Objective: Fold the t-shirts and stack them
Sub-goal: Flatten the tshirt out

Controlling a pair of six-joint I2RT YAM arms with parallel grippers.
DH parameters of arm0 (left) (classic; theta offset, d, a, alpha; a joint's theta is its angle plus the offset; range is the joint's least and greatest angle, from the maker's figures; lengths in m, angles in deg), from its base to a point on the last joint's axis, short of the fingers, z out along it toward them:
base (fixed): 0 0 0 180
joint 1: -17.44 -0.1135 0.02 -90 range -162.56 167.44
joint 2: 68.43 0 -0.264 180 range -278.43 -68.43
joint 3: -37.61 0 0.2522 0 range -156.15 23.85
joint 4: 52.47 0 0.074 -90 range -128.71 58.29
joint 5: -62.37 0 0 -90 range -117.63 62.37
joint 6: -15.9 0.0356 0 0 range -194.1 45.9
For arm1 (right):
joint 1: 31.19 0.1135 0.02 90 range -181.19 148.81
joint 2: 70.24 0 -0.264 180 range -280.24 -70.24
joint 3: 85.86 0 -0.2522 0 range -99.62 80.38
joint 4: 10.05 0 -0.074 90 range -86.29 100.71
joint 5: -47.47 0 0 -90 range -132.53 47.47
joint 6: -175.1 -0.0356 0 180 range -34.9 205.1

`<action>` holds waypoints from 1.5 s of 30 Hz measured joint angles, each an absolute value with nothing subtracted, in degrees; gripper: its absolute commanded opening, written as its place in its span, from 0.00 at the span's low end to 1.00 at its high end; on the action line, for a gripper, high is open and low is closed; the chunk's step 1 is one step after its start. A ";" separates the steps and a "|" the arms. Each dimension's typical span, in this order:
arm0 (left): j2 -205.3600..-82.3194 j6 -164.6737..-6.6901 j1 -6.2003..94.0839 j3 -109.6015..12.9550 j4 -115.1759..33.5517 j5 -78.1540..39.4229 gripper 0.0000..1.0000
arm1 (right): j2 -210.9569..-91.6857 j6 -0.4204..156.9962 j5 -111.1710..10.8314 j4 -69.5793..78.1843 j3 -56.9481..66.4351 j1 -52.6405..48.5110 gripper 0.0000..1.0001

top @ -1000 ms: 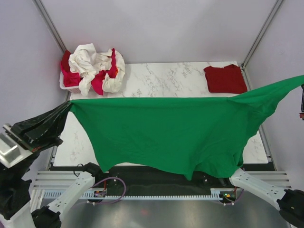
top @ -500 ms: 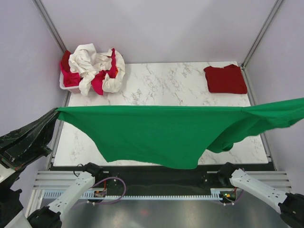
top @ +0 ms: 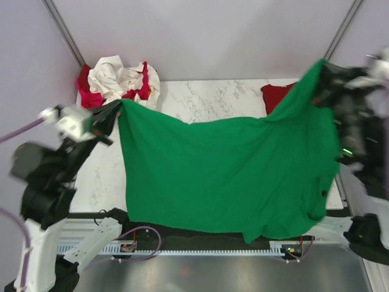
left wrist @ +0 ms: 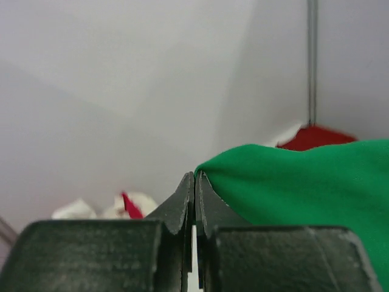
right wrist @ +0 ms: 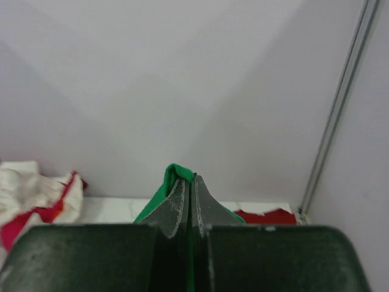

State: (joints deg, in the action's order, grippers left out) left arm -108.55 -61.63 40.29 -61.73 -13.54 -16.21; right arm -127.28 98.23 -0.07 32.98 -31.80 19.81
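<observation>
The bright green t-shirt (top: 225, 170) hangs spread in the air over the marble table (top: 200, 100), its lower edge reaching past the near edge. My left gripper (top: 117, 104) is shut on its left top corner, and the green cloth (left wrist: 304, 194) shows beside the closed jaws. High at the right, my right gripper (top: 321, 67) is shut on the other corner, green cloth (right wrist: 173, 179) pinched between its fingers. A folded dark red t-shirt (top: 276, 96) lies at the back right, partly hidden by the green one. Cream-white and pinkish red t-shirts (top: 118, 82) sit crumpled at the back left.
The white basket (top: 82, 109) under the crumpled pile stands in the back left corner. Metal frame posts (top: 64, 30) rise at both back corners. A rail with cables (top: 182, 246) runs along the near edge between the arm bases.
Both arms have swung inward and toward the back, carrying the green t-shirt forward. It was stretched taut and wide; now it hangs looser, and covers part of the dark red shirt.
</observation>
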 measured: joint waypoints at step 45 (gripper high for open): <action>-122.28 -98.31 37.56 -15.64 -10.55 -19.44 0.96 | -161.00 60.87 -49.58 22.93 18.71 -16.78 0.98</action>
